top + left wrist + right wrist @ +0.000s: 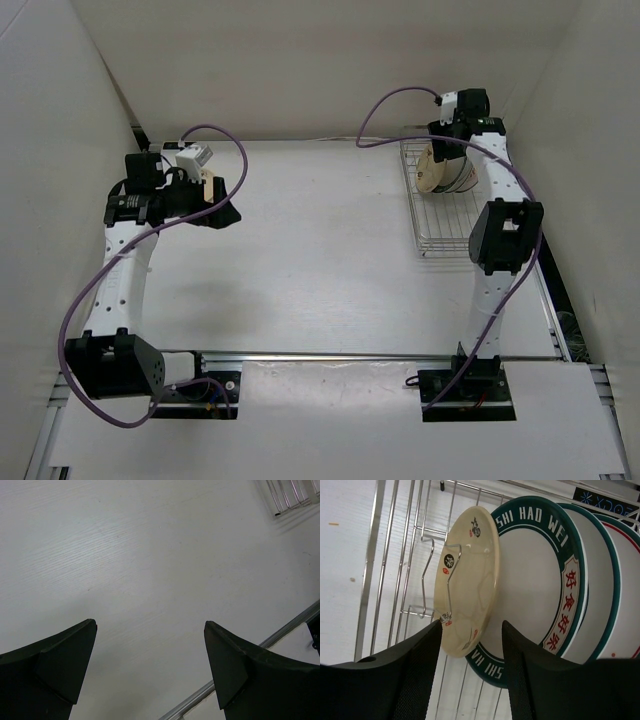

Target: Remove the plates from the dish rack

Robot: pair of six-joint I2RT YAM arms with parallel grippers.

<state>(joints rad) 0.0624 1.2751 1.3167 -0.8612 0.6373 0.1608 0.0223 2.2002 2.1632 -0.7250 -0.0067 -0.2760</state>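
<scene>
- The left end effector (150, 624) hangs wide open and empty over the bare surface (320, 250), well apart from the rack. Parked there, it probably leaves the work to the other arm.
- The rack (445, 235) sits on the right side of the surface. Its long axis runs from near to far, and the plates are at its far end.
- The tan plate (467, 580) stands on edge in front of the other three. A wire prong crosses its face, which appears to point towards the middle of the surface. Being the outermost of the four, it is likely the first one to lift.
- The lettered plate (535, 580) stands right behind it, face to back. I cannot tell whether they touch.
- The red-patterned plate (622, 590) is last in the row, and only a sliver of it shows.
- All four discs are nearly upright, so their thin axis lies across the rack. A pull upward should therefore clear the prongs.
- The right end effector (471, 623) is spread to a moderate gap. Its fingers straddle the tan plate's rim and are not yet clamped on it.
</scene>
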